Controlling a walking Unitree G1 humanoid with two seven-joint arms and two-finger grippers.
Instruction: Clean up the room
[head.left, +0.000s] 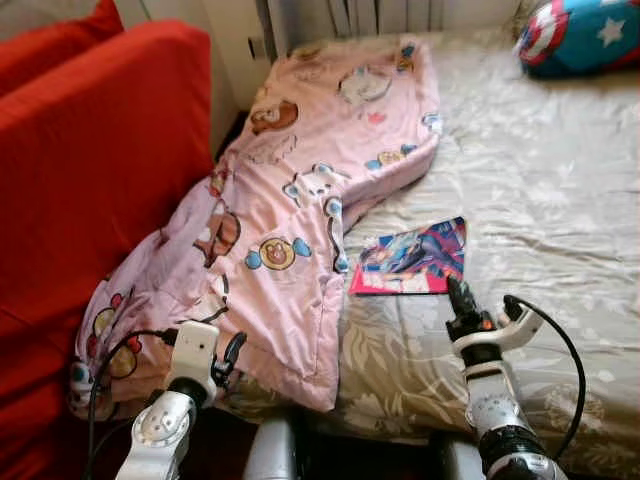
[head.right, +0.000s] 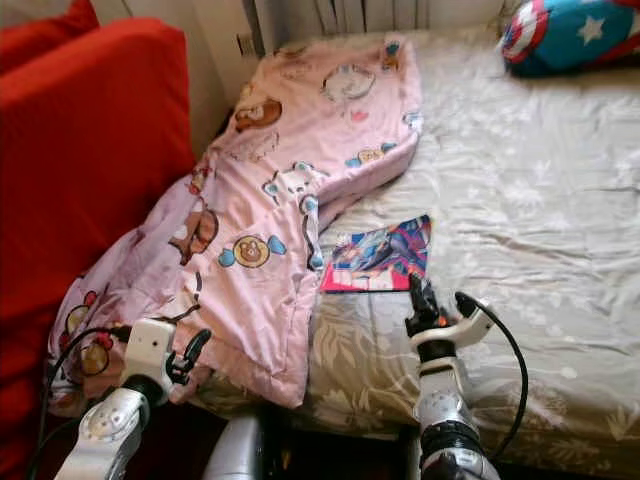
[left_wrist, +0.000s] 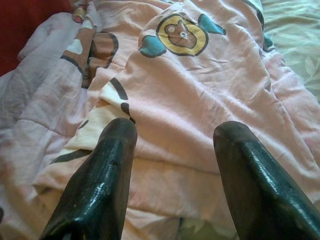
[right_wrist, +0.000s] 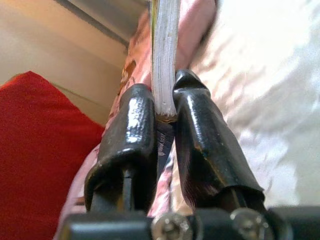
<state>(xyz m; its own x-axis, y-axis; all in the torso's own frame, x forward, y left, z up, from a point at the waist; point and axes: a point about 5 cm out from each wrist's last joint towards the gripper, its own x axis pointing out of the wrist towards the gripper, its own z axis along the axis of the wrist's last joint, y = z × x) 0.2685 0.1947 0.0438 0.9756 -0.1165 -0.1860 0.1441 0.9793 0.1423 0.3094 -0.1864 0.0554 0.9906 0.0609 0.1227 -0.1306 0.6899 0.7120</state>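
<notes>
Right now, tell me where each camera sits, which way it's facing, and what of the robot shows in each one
Left eye view: on the head, looking down at the bed; both arms show.
Right eye view: same scene; right gripper at the comic book.
Left wrist view: along the open left gripper at the pink quilt.
Right wrist view: along its fingers, shut on the book's edge.
Shared: quilt, red sofa.

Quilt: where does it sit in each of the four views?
Left eye: quilt left of centre, hanging off the bed.
Right eye: quilt, same place.
Left wrist: quilt beneath left gripper.
Right wrist: quilt behind the book in right gripper.
Shared landmark: red sofa beside it.
</notes>
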